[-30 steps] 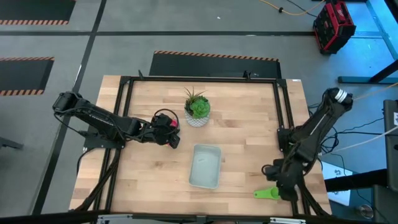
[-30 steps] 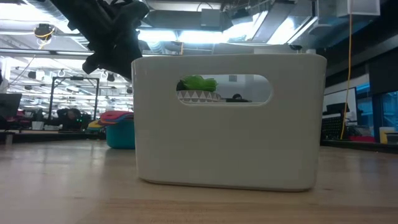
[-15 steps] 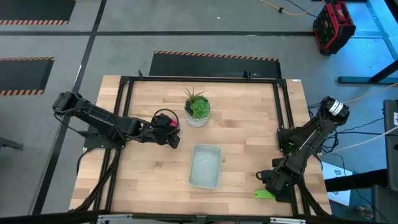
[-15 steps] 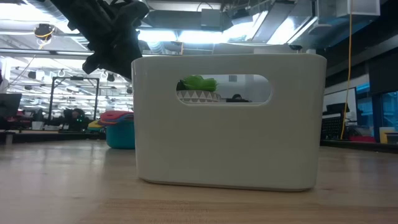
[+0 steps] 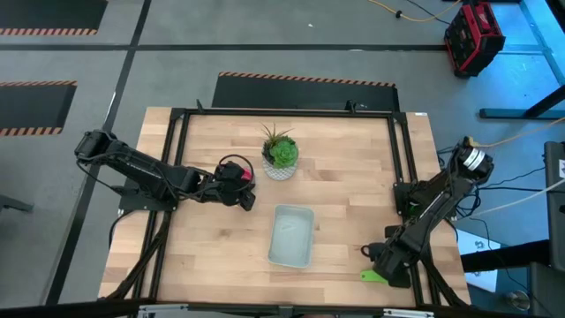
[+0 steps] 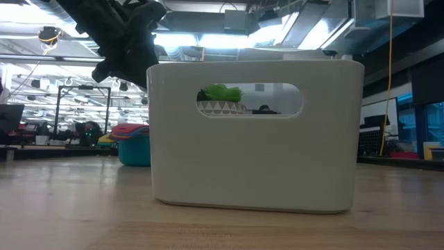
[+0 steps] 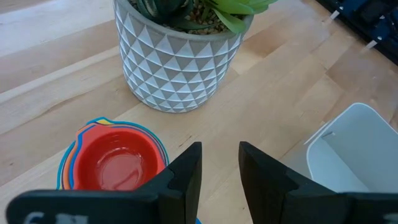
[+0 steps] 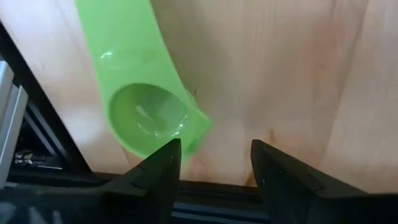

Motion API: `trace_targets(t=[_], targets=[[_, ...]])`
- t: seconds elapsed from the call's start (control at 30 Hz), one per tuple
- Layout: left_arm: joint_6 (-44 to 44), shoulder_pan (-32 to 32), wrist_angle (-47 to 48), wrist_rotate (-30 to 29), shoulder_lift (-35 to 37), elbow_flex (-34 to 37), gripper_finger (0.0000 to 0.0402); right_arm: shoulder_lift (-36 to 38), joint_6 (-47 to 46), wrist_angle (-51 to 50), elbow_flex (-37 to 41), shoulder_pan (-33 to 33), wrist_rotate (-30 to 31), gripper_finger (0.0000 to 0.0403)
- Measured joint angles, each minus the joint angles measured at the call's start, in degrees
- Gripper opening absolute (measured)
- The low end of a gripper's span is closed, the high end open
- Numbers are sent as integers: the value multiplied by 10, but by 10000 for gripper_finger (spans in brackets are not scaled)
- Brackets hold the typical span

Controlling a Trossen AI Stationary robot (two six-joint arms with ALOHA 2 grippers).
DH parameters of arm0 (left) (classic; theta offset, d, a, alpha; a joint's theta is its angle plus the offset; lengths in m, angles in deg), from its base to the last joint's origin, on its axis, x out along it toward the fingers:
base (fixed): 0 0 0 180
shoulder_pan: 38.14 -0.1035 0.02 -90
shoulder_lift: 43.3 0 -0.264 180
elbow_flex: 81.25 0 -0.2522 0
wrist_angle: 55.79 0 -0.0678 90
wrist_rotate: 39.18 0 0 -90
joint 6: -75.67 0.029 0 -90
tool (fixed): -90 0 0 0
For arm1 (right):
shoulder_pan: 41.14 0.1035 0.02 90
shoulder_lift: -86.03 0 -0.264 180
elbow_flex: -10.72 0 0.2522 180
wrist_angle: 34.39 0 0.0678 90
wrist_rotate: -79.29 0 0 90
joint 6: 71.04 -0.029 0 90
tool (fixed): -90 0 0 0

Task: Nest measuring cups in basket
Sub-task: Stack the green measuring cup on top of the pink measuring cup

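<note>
A stack of nested measuring cups, orange-red innermost, stands on the table by the white plant pot. My left gripper hangs above the table beside that stack, open a little, nothing between its fingers. The pale basket rests on its base at the table's middle and fills the low view. A green measuring cup lies at the near right corner. My right gripper stands open, pointing steeply down over it. One finger overlaps the cup's rim; whether it touches, I cannot tell.
The potted plant stands behind the basket. A black frame rail runs along the table's edges, and one rail passes close beside the green cup. Bare wood lies between the basket and the green cup.
My right gripper has come down toward the table's near edge and tipped more steeply downward. It now covers part of the green cup in the high view. The cup has stayed where it was.
</note>
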Motion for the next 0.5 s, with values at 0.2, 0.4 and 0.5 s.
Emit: trace_targets(t=[0.2,0.4,0.5], targets=[[0,0,0,0,0,0,99,-20,1,16,0,0,0,198],[0,0,0,0,0,0,99,-40,3,17,0,0,-10,193],[0,0,0,0,0,0,99,-46,3,16,0,0,-22,171]])
